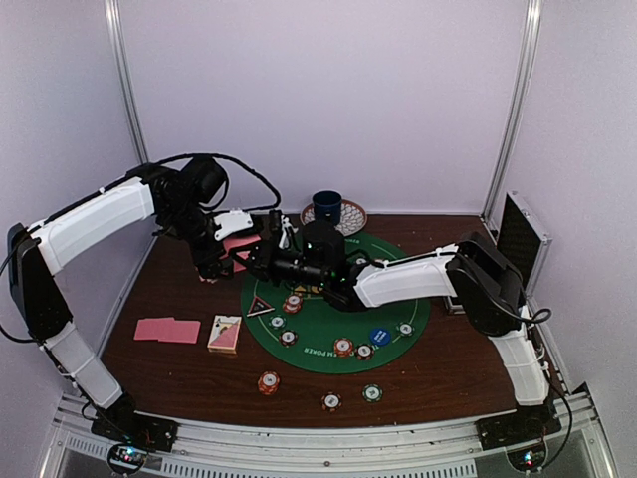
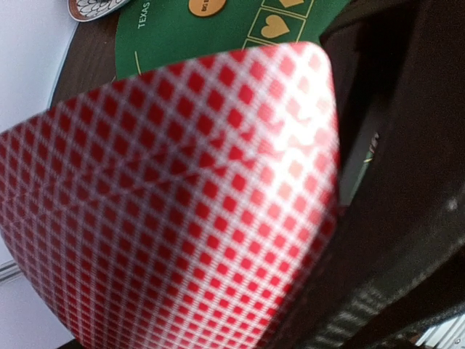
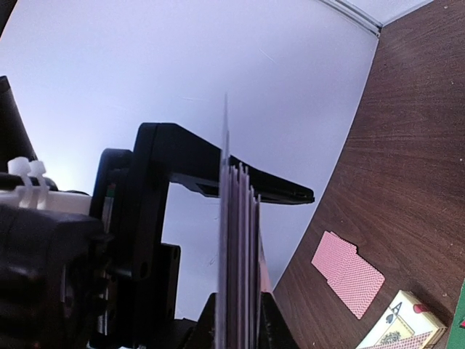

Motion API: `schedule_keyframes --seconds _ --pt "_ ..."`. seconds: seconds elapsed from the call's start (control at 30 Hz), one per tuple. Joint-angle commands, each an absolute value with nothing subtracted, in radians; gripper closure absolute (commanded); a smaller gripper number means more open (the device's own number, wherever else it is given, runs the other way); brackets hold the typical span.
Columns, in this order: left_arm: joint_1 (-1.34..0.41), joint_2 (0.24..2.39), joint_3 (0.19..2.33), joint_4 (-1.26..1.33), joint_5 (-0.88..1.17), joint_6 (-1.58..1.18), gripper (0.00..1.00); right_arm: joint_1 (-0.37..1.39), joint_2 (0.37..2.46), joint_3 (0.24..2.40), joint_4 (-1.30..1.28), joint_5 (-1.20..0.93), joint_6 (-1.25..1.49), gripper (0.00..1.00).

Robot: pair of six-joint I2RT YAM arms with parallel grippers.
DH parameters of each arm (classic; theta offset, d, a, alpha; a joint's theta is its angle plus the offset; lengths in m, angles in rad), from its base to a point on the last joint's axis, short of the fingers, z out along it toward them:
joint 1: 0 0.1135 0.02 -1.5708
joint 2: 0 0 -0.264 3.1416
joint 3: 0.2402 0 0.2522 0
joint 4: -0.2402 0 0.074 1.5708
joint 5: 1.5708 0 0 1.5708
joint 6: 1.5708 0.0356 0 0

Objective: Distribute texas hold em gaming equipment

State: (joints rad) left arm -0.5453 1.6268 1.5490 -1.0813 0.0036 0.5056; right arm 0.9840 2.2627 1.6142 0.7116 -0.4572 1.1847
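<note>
Dark wooden table [image 1: 438, 368] is carrying two pink-backed cards [image 1: 167, 330], lying flat at the left, with a card box [image 1: 225, 334] just beside them. Farther back, the left claw [image 1: 227, 254] is meeting a deck of cards; whether its fingers are pinching it I cannot tell. The right claw [image 3: 240, 331] is clamping the same upright deck [image 3: 240, 247] near the back-left rim of the green mat [image 1: 318, 351]. Poker chips [image 1: 343, 347] are lying scattered over mat and table.
</note>
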Motion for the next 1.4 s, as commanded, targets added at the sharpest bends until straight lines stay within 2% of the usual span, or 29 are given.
schedule_keyframes --seconds 0.0,0.13,0.43,0.5,0.53,0.57,0.67,0.8,0.97,1.2,1.37 --pt "-0.543 1.622 1.592 -1.01 0.0 0.518 0.2 0.994 2.226 1.643 0.749 -0.477 1.214 0.95" --pt "-0.544 1.64 1.611 -1.032 0.036 0.529 0.32 0.992 2.238 1.648 0.759 -0.476 1.238 0.93" --pt "-0.55 1.652 1.631 -1.048 0.06 0.514 0.37 0.992 2.252 1.655 0.752 -0.474 1.259 0.91" --pt "-0.555 1.657 1.641 -1.063 0.071 0.5 0.34 0.992 2.255 1.66 0.741 -0.478 1.259 0.95" --pt "-0.558 1.661 1.646 -1.072 0.076 0.487 0.2 0.992 2.255 1.659 0.737 -0.479 1.259 0.96" --pt "-0.559 1.661 1.649 -1.082 0.086 0.48 0.13 0.991 2.254 1.656 0.737 -0.477 1.258 0.97" --pt "-0.561 1.66 1.651 -1.115 0.13 0.471 0.04 0.989 2.253 1.649 0.738 -0.477 1.259 1.0" --pt "-0.561 1.646 1.63 -1.123 0.153 0.493 0.02 0.989 2.258 1.657 0.75 -0.486 1.259 1.0" --pt "-0.561 1.641 1.602 -1.113 0.107 0.545 0.06 0.987 2.262 1.651 0.778 -0.505 1.271 1.0" --pt "-0.561 1.632 1.587 -1.076 -0.027 0.57 0.02 0.985 2.265 1.641 0.811 -0.52 1.286 1.0" --pt "-0.561 1.616 1.606 -1.068 -0.009 0.545 0.02 0.983 2.27 1.637 0.825 -0.523 1.298 1.0"
